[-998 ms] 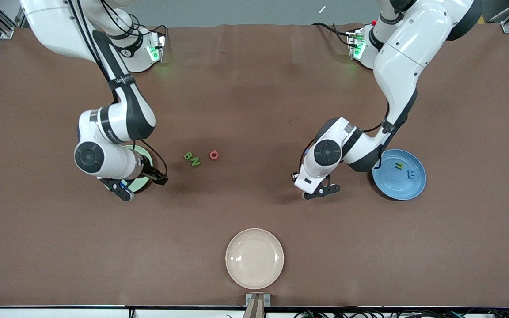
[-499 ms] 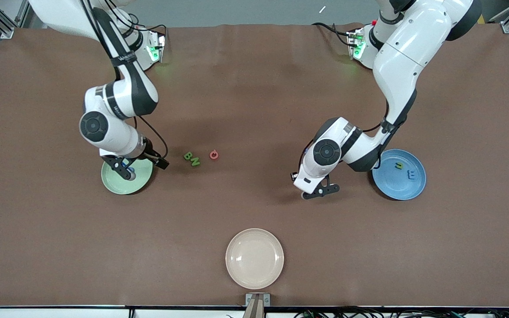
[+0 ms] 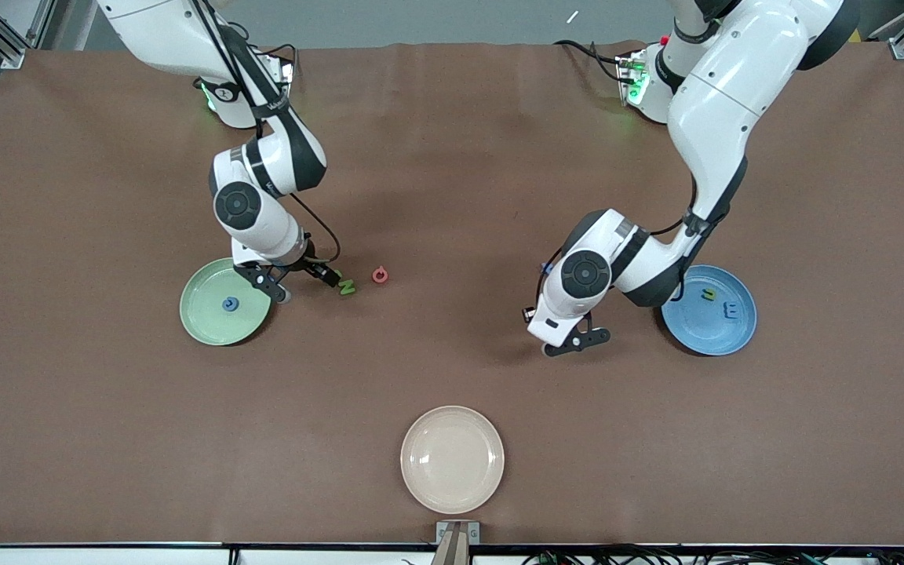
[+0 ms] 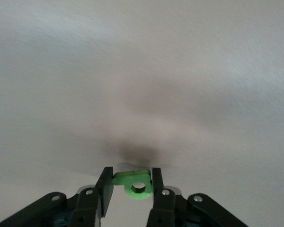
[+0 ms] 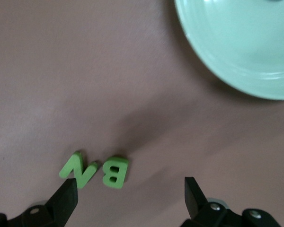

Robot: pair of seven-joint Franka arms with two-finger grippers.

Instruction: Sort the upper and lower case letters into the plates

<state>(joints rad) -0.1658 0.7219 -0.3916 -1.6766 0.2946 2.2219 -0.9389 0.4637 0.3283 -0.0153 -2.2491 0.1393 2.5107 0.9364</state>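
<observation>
The mint plate (image 3: 202, 318) sat in the middle band of the frame toward the right arm's end, with one blue letter (image 3: 229, 303) flat in it, too small to read. Just beside its rim the right tool (image 3: 299, 281) hung low with its fingers spread and nothing between them. In the front view one finger hid the green B (image 5: 116, 171). The right wrist view showed the B flat on the tabletop (image 3: 452, 180) under the gap, touching the green N (image 3: 348, 287) side by side. A red letter (image 3: 380, 275) lay apart near mid-frame. The left tool (image 3: 577, 339) was clenched on a green holed letter (image 4: 135, 183), its bar spanning the fingers, its ring poking out; which letter, I cannot tell. The blue plate (image 3: 695, 333) held a green letter (image 3: 708, 294) and a blue one (image 3: 732, 311). A cream plate (image 3: 452, 459) sat at lower centre.
</observation>
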